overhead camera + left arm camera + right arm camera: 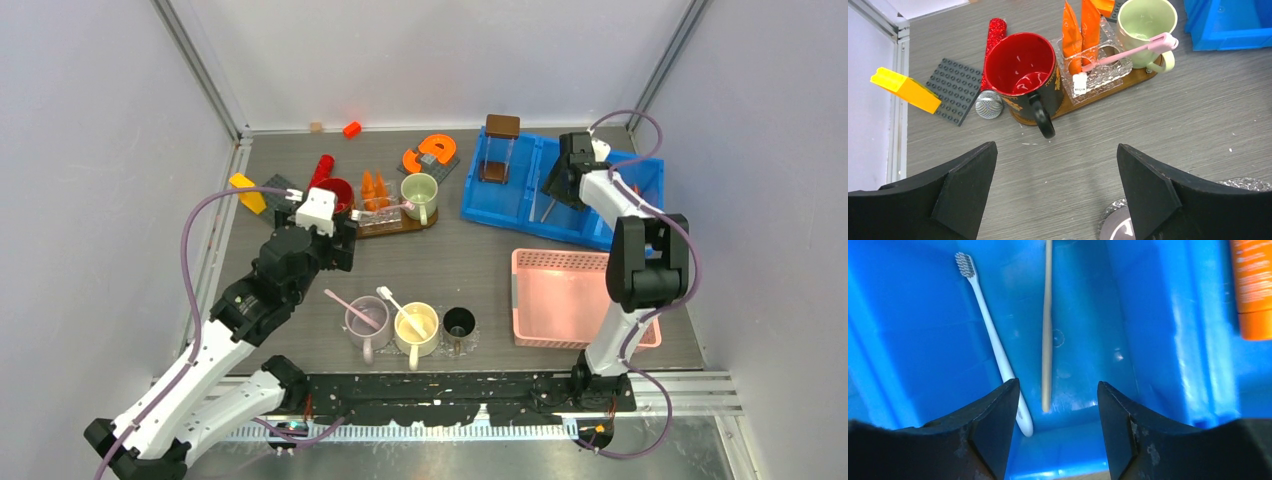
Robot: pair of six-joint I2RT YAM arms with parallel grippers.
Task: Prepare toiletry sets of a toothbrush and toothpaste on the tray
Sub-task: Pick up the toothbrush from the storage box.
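A brown tray [1108, 92] [420, 222] carries a red mug [1020, 65], a clear holder with two orange toothpaste tubes [1071, 35] [373, 190], and a green mug [1146, 22]. A pink toothbrush [1128, 52] lies across the holder and the green mug. My left gripper [1056, 146] [335, 245] hovers open over bare table in front of the tray, holding nothing. My right gripper [1058, 385] [555, 190] is down in the blue bin [1158, 340], jaws apart and empty. Just beyond them lie a white toothbrush [990, 335] and a beige toothbrush [1047, 330]. An orange toothpaste tube [1253, 290] lies in the neighbouring compartment.
A pink basket [570, 295] sits at the front right. Purple [365, 322] and yellow [417, 325] mugs with toothbrushes stand near the front, beside a black cup [459, 323]. Left of the tray lie a yellow block [905, 89], grey baseplate [953, 90] and red glitter microphone [993, 40].
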